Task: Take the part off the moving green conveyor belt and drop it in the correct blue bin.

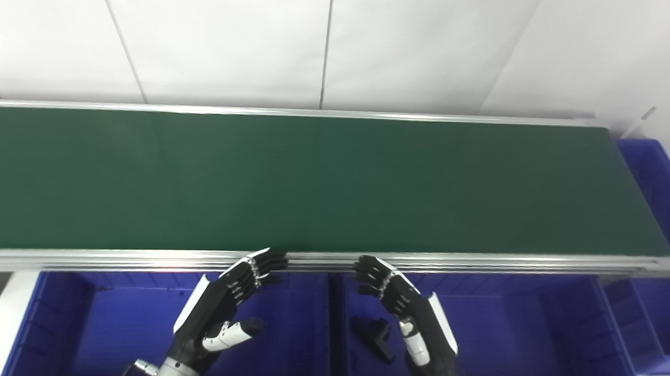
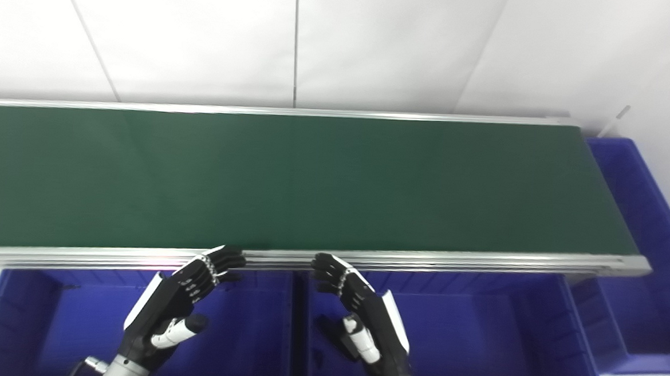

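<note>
In the left eye view we see a long green conveyor belt [image 1: 312,187] with shiny metal rails along its near and far sides. Behind it is a white wall [image 1: 234,34]. Nothing lies on the green part that we can see. Our left hand [image 1: 222,308] is up over the left blue bin [image 1: 58,322]. Its fingers are close together and slightly bent, the fingertips [image 1: 271,260] reach the near metal rail [image 1: 480,263], and it holds nothing. Our right hand [image 1: 411,315] is up over the middle blue bin [image 1: 533,336]. It is open the same way and holds nothing too. The two hands are near each other but apart. A small black part [image 1: 374,334] lies on the floor of the middle blue bin, just beside our right hand. We cannot tell its exact shape. Another blue bin [image 1: 667,194] sits at the right end of the belt.

In the right eye view we see the same things from a little to the side. Our left hand [image 2: 174,305] and our right hand [image 2: 365,315] are both open with nothing in them, fingers pointing at the belt [image 2: 289,185]. Here our right hand covers most of the black part, so only a dark bit [image 2: 327,328] shows next to the thumb. The end bin [image 2: 642,227] is at the right again.
</note>
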Available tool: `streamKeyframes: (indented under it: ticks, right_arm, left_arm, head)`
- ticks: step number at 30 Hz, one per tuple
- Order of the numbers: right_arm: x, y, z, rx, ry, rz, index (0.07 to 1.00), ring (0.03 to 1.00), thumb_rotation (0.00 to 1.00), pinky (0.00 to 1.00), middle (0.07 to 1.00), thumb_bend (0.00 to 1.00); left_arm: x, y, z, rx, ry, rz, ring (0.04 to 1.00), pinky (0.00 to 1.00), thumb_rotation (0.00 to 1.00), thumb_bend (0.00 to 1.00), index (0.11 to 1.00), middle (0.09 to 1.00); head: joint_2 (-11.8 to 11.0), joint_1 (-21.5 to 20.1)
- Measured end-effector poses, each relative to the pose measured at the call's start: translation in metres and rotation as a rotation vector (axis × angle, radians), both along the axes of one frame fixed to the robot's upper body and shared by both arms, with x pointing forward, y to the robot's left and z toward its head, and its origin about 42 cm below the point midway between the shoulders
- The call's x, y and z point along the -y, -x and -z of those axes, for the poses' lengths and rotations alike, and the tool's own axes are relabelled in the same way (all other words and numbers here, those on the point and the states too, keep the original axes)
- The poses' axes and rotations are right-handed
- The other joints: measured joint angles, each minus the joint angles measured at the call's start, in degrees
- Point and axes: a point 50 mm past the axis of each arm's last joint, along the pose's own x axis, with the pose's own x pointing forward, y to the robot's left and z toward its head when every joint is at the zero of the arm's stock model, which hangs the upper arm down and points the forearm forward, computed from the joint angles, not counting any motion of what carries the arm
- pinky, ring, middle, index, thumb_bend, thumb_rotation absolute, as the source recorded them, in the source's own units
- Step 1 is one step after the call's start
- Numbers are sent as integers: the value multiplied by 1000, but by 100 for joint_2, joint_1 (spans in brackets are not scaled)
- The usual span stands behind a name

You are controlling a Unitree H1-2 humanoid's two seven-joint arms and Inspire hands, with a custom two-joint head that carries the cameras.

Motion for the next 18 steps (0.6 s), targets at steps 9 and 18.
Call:
streamKeyframes:
  ticks: [9, 18]
  right_arm:
    - [7, -3, -1, 12, 16, -19, 811, 773, 966, 720, 804, 925]
    - [6, -3, -1, 13, 17, -23, 812, 776, 978, 725, 804, 934]
  left_arm:
    - [4, -2, -3, 2, -34, 6, 847, 773, 679, 797, 805, 840]
    - [4, -2, -2, -18, -37, 8, 846, 768, 684, 798, 807, 839]
  head:
    - [-70, 35]
    - [-61, -53]
